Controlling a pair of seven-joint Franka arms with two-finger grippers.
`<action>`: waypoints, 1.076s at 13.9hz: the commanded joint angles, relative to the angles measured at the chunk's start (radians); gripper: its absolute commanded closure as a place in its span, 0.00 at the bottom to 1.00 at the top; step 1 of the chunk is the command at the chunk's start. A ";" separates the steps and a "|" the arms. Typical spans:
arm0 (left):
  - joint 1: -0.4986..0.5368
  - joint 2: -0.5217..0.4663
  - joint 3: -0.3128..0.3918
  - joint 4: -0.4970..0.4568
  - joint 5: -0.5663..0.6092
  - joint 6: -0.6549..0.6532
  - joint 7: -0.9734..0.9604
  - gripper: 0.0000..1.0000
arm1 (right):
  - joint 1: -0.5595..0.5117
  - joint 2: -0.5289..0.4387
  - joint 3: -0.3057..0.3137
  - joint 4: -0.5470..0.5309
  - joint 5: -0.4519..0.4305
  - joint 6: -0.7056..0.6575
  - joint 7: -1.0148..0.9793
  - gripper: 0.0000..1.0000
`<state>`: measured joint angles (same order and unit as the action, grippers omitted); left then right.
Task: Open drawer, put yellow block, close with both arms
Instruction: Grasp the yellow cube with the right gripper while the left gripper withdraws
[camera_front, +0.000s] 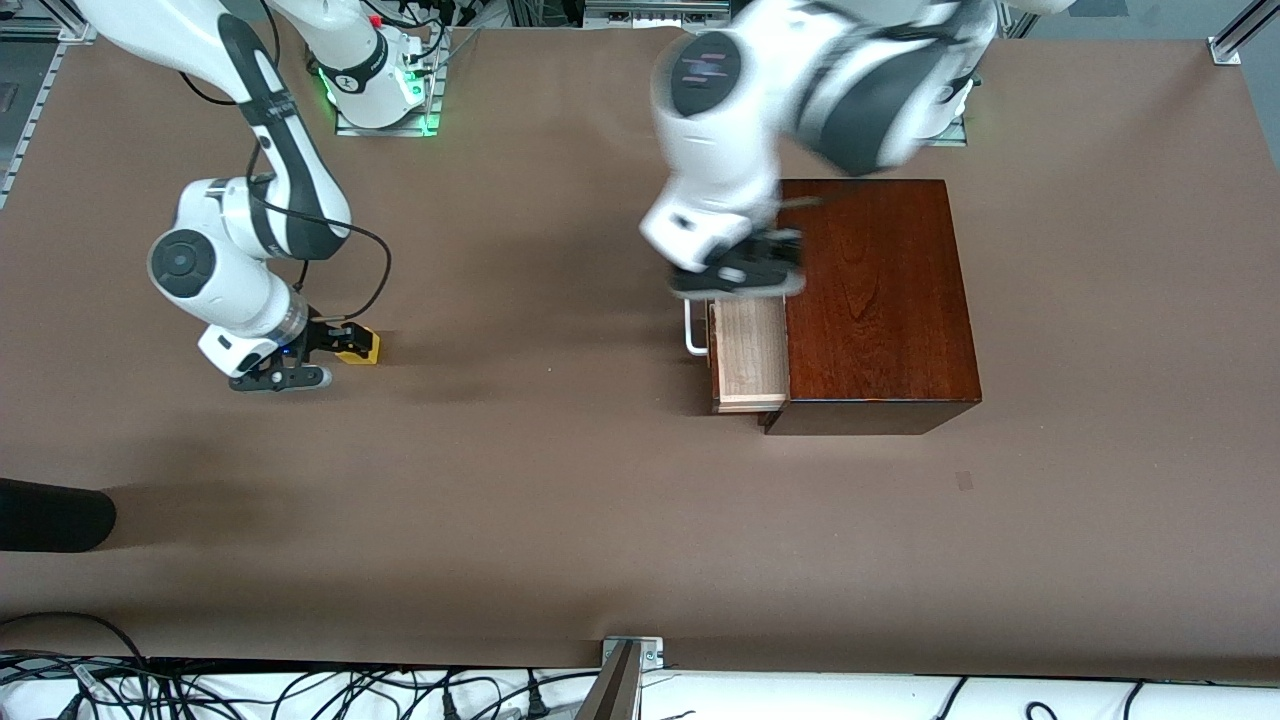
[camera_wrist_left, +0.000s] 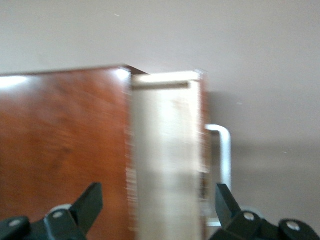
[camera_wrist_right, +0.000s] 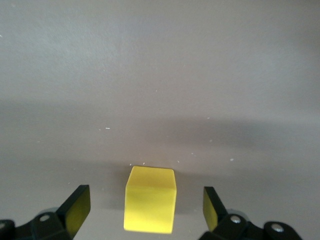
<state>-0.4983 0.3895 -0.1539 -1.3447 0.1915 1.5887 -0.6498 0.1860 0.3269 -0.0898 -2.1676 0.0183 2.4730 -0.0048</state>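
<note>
Nearest the front camera: the drawer (camera_front: 750, 355), pulled part-way out of the dark-brown box (camera_front: 880, 300), pale tray exposed, white handle (camera_front: 693, 330) at the tray's 9 o'clock side in front view. Tray's long axis runs 12-to-6 there; the opening is narrow.

Left gripper (camera_front: 745, 270) hangs over the drawer's 12 o'clock end; left wrist view shows it released, fingers (camera_wrist_left: 90, 200) spread wide, straddling tray and handle, gripping nothing.

Yellow block (camera_front: 358, 345) sits on the desk (camera_front: 560, 500) toward the right arm's end, well apart from the box, roughly at the drawer's 9 o'clock. Right gripper (camera_front: 335, 345) is low at the block, also released; in the right wrist view the cube (camera_wrist_right: 150, 206) sits between the fingers (camera_wrist_right: 77, 207), gaps both sides, so not yet clamped.

Key relation: block already centred in the right gripper, faces approx square to the pads, so closing looks like the next need. Right arm is far nearer the block. Bare desk lies between block and drawer, room for carry. Risk, imo: left gripper crowds the tray and may need to clear off.
</note>
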 joint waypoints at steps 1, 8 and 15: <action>0.151 -0.063 -0.009 -0.017 -0.035 -0.044 0.242 0.00 | 0.001 0.017 0.004 -0.060 0.017 0.104 0.008 0.00; 0.431 -0.216 0.055 -0.143 -0.193 -0.027 0.642 0.00 | 0.000 0.046 0.004 -0.112 0.017 0.188 0.008 0.63; 0.497 -0.400 0.097 -0.384 -0.184 0.111 0.693 0.00 | 0.001 -0.042 0.074 -0.002 0.008 0.023 -0.141 1.00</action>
<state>-0.0183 0.0165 -0.0509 -1.6773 0.0130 1.6652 0.0038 0.1858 0.3332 -0.0621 -2.2269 0.0176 2.5943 -0.0806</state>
